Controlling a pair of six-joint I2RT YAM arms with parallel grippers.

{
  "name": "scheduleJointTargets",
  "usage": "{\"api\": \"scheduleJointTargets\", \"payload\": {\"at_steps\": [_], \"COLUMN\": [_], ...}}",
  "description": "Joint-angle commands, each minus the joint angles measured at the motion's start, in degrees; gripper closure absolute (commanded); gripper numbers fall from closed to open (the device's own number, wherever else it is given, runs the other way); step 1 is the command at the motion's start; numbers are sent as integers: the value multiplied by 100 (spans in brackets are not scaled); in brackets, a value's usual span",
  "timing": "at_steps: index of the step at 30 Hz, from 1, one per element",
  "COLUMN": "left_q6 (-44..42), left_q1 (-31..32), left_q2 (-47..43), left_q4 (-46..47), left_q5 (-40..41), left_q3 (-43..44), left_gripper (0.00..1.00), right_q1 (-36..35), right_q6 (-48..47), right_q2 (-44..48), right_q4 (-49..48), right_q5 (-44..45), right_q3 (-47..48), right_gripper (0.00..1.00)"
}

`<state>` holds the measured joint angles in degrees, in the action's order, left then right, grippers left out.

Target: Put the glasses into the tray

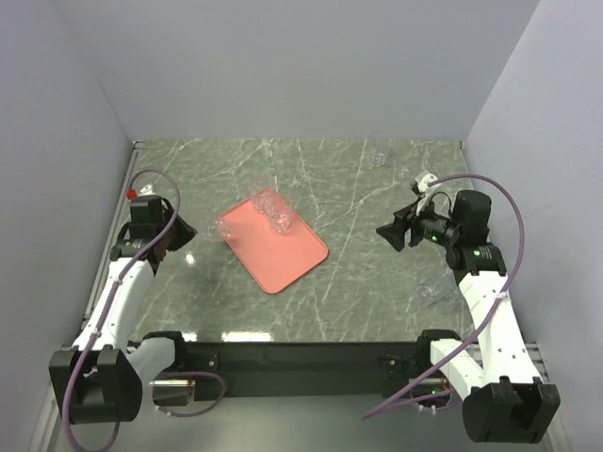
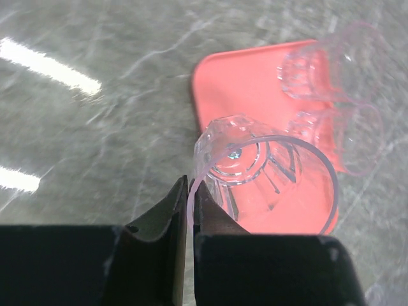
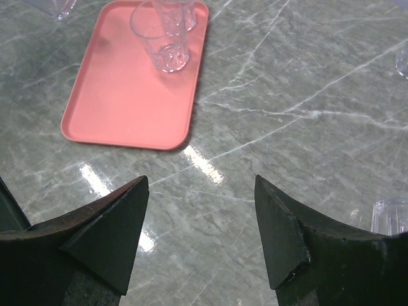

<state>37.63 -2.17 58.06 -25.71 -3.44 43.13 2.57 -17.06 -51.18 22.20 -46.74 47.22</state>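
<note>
Glasses are the job, and one small clear round drinking glass [image 2: 255,166] is in my left pincer [image 2: 189,191]. Its fingers are pressed together on the glass's rim wall, one inside and one outside. The glass hangs tilted, base pointing away from my wrist and mouth towards it, at the near corner of the flat salmon-pink rectangular tray [image 2: 248,83]. I cannot tell whether it touches the tray.

Two more clear glasses [image 2: 306,70] stand close together at the tray's far end. The bare middle of the tray lies ahead and a little right of this pincer. So I judge the next move to be a short carry inward, tipping the glass upright before letting go and stopping short of that pair.

My right pincer [image 3: 201,185] is spread wide and holds nothing. It hovers above the grey marbled surface [image 3: 306,127], well apart from the tray. Another clear glass [image 3: 390,217] stands just beside its right finger, nearer my right arm than my left.
</note>
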Motion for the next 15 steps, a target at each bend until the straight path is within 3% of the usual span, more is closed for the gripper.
{"api": "scheduleJointTargets", "payload": {"at_steps": [1,15], "left_q6": [-615,-1117], "left_q1": [-11,-11], "left_q2": [239,1707], "left_q4": [716,998], "left_q5": [-806,-1677], "left_q3": [415,1082], "left_gripper": [100,100], "right_q1": [51,95], "right_q6": [-87,-96], "right_q2": [108,73], "right_q4": [-172,-181], "right_q5": [-116,-90], "right_q3": [-64,-82], "right_gripper": [26,26]}}
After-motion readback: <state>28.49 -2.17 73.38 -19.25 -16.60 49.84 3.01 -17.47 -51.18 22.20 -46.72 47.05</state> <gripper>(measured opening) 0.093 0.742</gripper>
